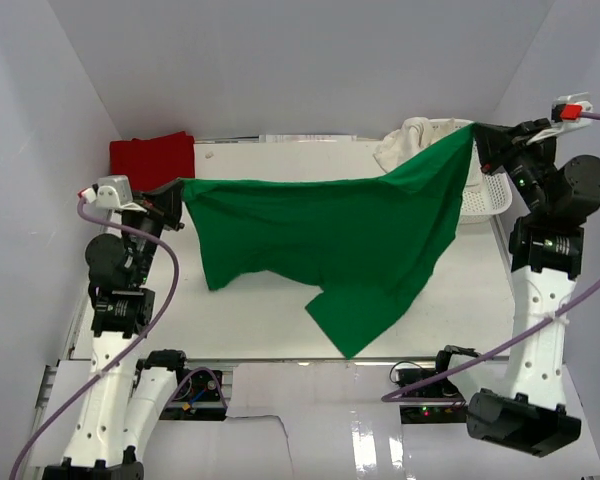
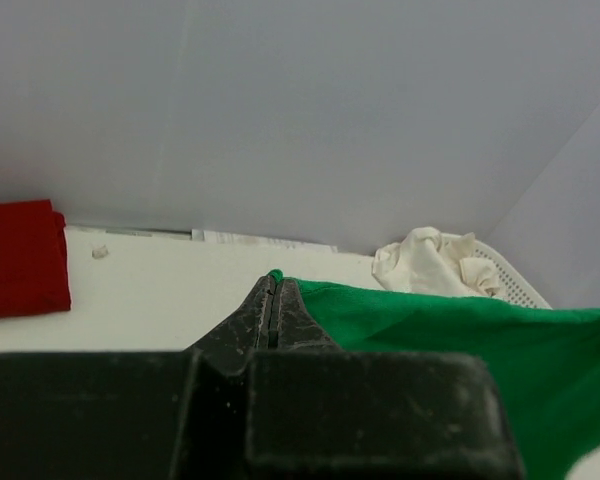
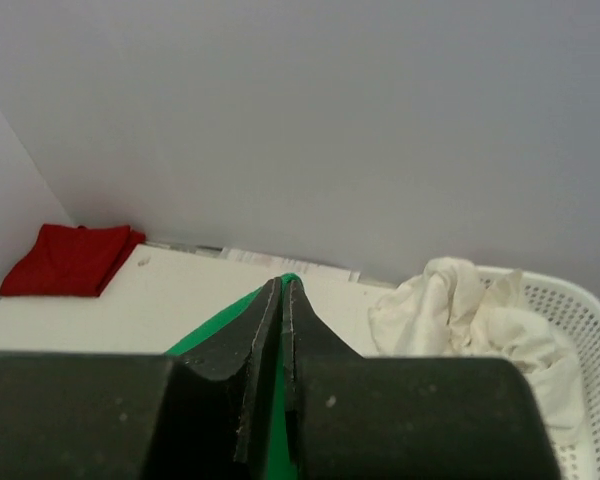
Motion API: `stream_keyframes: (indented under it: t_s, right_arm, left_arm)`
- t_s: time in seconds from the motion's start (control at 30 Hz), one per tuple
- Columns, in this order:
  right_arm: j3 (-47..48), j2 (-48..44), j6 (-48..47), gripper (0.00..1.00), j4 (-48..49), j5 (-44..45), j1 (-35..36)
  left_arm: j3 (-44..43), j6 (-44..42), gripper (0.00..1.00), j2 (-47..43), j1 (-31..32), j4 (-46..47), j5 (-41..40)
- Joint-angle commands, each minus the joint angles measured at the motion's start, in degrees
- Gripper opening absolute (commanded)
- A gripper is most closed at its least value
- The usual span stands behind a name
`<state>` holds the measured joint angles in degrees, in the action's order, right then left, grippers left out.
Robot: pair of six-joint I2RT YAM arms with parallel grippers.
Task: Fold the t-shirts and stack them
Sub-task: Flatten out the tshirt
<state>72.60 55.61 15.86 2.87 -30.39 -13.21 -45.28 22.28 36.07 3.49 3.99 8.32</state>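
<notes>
The bright green t-shirt [image 1: 330, 245] hangs stretched between both arms above the table. My left gripper [image 1: 180, 188] is shut on its left corner; the cloth [image 2: 450, 330] runs off to the right of the closed fingers [image 2: 272, 300]. My right gripper [image 1: 477, 135] is shut on the right corner, held higher; green cloth [image 3: 210, 325] shows between and left of the closed fingers [image 3: 283, 300]. A folded red t-shirt [image 1: 152, 157] lies at the back left, also in the left wrist view [image 2: 20, 258] and the right wrist view [image 3: 70, 260]. Cream-white t-shirts [image 1: 410, 140] lie crumpled in the basket.
A white plastic mesh basket [image 1: 485, 195] stands at the back right, under my right gripper; it shows in the right wrist view [image 3: 570, 310] and the left wrist view [image 2: 510, 275]. White walls close in the table on three sides.
</notes>
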Motion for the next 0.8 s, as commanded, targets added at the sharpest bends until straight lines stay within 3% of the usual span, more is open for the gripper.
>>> stream_keyframes:
  t_s: [0.0,0.13,0.3,0.53,0.77]
  right_arm:
    - [-2.71,3.70,-2.40,0.08,4.25,-1.08,2.92]
    - [-11.92,8.10,-7.68,0.08,5.29,7.79,14.14]
    - [-13.11,18.90,-8.20,0.08,11.53,11.05,20.06]
    - [5.08,34.02,-13.56,0.08,4.70,12.02,26.03]
    - [23.97,32.81,-27.36,0.08,-10.16,26.77,40.61]
  left_arm:
    - [4.21,-0.40,0.00,2.76,-0.32,6.64,0.29]
    - [12.48,1.27,0.00,6.01,-0.32,14.09,1.35]
    - [14.87,-1.45,0.00,14.01,-0.32,18.77,-0.84]
    - [3.37,-3.83,0.00,27.99,-0.41,23.52,0.82]
    - [-8.06,-0.05,0.00,24.32,-0.41,21.94,7.41]
